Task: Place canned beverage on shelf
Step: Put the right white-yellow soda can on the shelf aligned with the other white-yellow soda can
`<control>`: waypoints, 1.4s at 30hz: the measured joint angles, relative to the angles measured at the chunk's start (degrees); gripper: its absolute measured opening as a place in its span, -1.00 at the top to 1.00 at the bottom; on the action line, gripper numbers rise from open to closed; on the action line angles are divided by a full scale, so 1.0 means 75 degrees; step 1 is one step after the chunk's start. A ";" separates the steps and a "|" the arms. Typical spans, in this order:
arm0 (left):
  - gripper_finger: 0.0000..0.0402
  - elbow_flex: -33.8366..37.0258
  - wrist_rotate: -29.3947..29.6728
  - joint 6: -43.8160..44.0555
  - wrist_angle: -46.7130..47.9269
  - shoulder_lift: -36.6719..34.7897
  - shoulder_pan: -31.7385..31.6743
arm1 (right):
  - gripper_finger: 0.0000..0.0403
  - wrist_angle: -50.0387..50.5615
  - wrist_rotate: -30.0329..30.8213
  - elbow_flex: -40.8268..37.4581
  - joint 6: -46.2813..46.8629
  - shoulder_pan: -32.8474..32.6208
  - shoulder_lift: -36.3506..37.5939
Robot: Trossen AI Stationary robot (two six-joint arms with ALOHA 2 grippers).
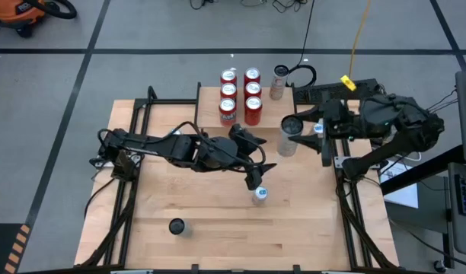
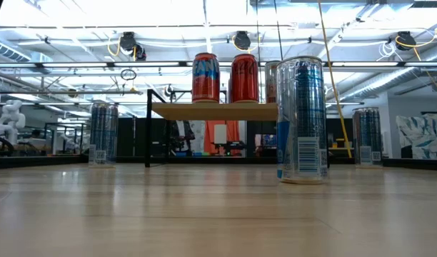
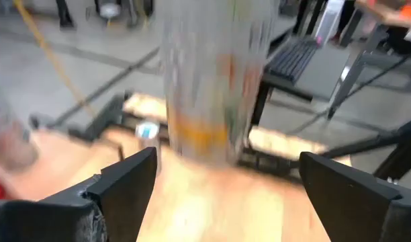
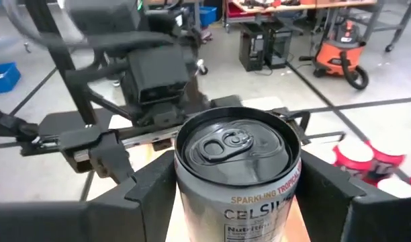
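Note:
My right gripper point(image 1: 303, 135) point(image 4: 236, 176) is shut on a grey Celsius can point(image 1: 288, 135) point(image 4: 236, 168), held over the table's right part, in front of the shelf point(image 1: 209, 106) point(image 2: 211, 111). My left gripper point(image 1: 252, 158) point(image 3: 225, 171) stands open just left of that can. Its fingers are wide apart and point at the can point(image 3: 209, 81), touching nothing. Several red cans point(image 1: 240, 95) point(image 2: 218, 77) stand on the shelf top. A blue-topped can point(image 1: 260, 195) point(image 2: 300, 120) stands on the table below the left gripper. My right gripper pinches the can's round wall point(image 4: 192, 181) between its two fingers, just below the top rim. The fingers come level from the table's right side. The can stands upright in the hold, top up; its bottom is out of view.
A silver can point(image 1: 279, 81) stands by the shelf's far right corner. A dark can point(image 1: 177, 226) stands near the table's front edge on the left. Black frame rails point(image 1: 134, 122) run along both table sides. Bare wood lies at the front middle.

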State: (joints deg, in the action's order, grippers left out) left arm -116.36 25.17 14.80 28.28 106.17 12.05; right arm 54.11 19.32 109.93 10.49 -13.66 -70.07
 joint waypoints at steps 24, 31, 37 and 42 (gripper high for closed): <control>-0.80 0.0006 -0.0104 0.1188 0.2585 -0.1139 0.0150 | -0.12 -0.3624 -0.2397 -0.5298 0.0161 0.3140 0.2945; -0.80 0.0006 -0.0149 0.1185 0.3012 -0.1154 0.0147 | -0.12 -0.3940 -0.4186 -0.5744 0.0149 0.4677 0.2662; -0.80 0.0006 -0.0149 0.1168 0.3217 -0.1154 0.0147 | -0.12 -0.4105 -0.5363 -0.5750 -0.0386 0.6163 0.2368; -0.80 0.0006 -0.0149 0.1185 0.3399 -0.1154 0.0147 | -0.13 -0.4391 -0.6367 -0.5750 -0.0791 0.7202 0.1910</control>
State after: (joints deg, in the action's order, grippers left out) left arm -116.31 24.05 23.68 53.78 97.51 13.15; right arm 21.17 -28.43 66.81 4.55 40.36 -55.74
